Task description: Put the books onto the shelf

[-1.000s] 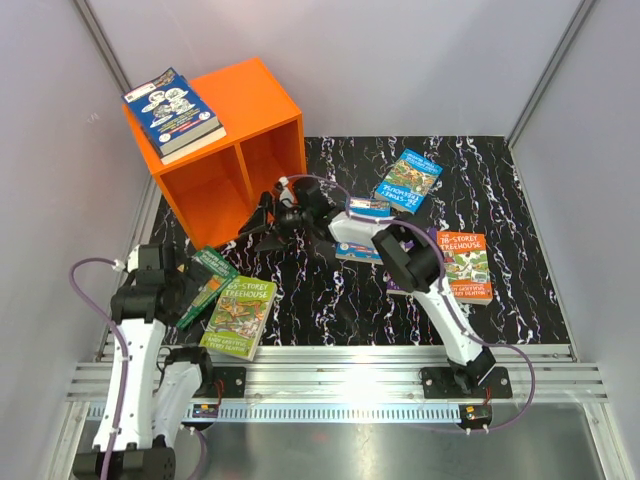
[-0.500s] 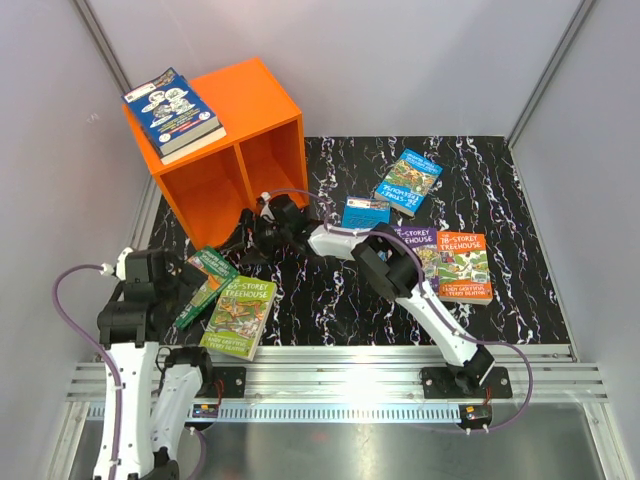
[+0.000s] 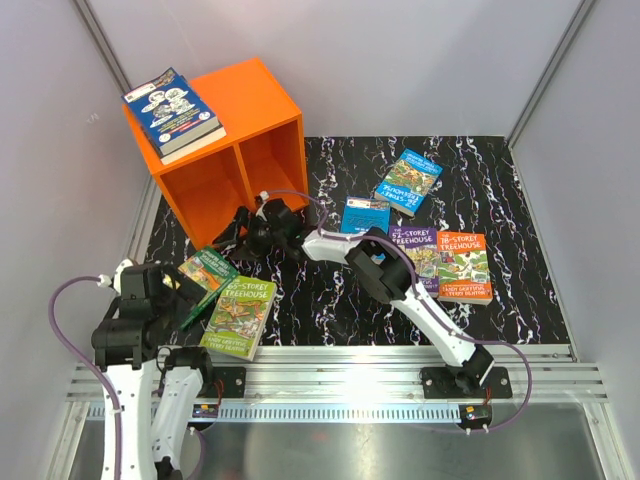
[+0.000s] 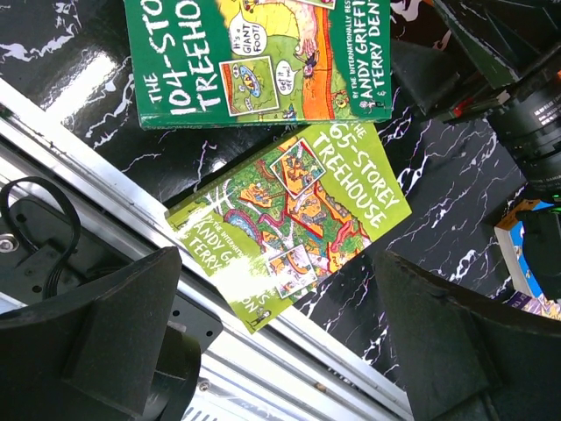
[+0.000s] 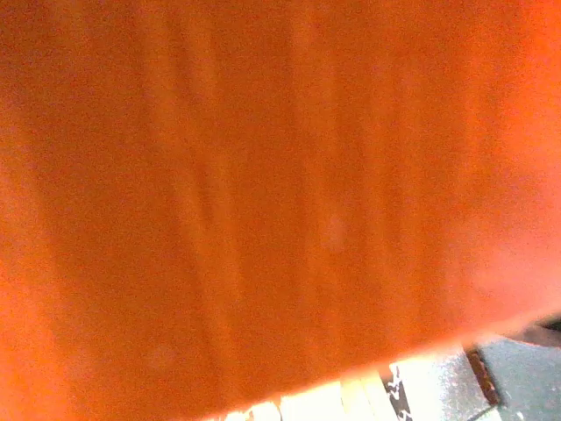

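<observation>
Black matting with white marble veins covers the desk (image 3: 500, 160), and grey walls close it on three sides. At 10 o'clock stands the orange shelf (image 3: 225, 110), its open front turned to the arms, with a stack of blue books (image 3: 172, 112) lying flat on its top.

At 8 o'clock lie two books, overlapping a little: the dark green book (image 3: 207, 272) (image 4: 254, 61) and the light green book (image 3: 240, 315) (image 4: 298, 219), whose near corner reaches the metal rail (image 3: 400, 380). The left claw (image 3: 185, 290) (image 4: 276, 289) hangs above them, fingers wide apart and nothing between them.

The right arm stretches across to 10 o'clock. The right claw (image 3: 240, 228) is low, just before the shelf's front and near the divider; which compartment it faces I cannot tell. Its fingers look spread, and I see no book in them. Its own camera shows mostly blurred orange.

From 1 to 3 o'clock lie a tilted blue book (image 3: 408, 182), a small blue book (image 3: 365, 213), a purple book (image 3: 415, 250) and, just beside it, an orange book (image 3: 465, 265).
</observation>
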Controlling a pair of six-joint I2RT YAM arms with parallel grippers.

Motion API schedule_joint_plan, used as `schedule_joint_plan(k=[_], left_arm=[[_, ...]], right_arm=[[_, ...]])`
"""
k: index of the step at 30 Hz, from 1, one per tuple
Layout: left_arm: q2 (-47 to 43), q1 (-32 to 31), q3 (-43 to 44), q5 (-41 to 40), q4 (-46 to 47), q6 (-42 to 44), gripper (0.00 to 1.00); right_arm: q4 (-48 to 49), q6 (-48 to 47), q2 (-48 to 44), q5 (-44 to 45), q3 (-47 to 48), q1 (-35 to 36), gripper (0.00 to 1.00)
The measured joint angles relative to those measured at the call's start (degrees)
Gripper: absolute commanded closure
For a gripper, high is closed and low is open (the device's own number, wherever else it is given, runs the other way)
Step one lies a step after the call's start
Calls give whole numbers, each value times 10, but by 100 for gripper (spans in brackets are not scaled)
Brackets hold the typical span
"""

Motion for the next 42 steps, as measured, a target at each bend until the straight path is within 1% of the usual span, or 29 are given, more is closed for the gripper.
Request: schedule_joint_plan(k=[3,10,13,15,16,22,23,25,26,27,29,30,33,35,36,39,42], left_arm=[[-4,0,0,0,-6,5,1],[-18,0,0,0,-13,14,1],[-26,0,0,0,-19,15,1],[-33,0,0,1,-22,15,1],[-35,0,0,1,-23,15,1],[-57,0,-1,1,-33,15,1],[-59,0,-1,0,-33,16,1],[-65,0,-1,0,-33,16,1],[-67,0,-1,0,-34,16,1],[-69,0,-1,0,-34,16,1],[-74,0,-1,0,-35,16,1],[-76,0,-1,0,-35,17,1],[-81,0,-1,2,-37,20,1],[-80,0,-1,9,-38,26,1],[-80,0,-1,13,-38,30,1],[-75,0,-1,21,-38,37,1],[-64,0,-1,29,-38,43,1]], right_arm=[[18,3,-5,10,-16,4,5],[59,12,-52,37,-109,24,6],[77,10,-68,32,-143,48,8],[87,10,-73,33,-156,69,10],[95,5,-74,46,-159,76,13],[109,3,-75,61,-170,79,17],[110,3,-75,63,-171,79,23],[108,4,-75,71,-174,79,31],[104,6,-75,75,-175,79,39],[101,5,-75,80,-176,79,50],[93,10,-75,96,-183,79,62],[95,20,-75,103,-186,79,72],[101,50,-80,114,-191,80,83],[106,67,-81,121,-195,81,86],[106,70,-81,123,-195,81,90],[99,73,-87,127,-197,81,93],[83,66,-115,138,-224,82,98]])
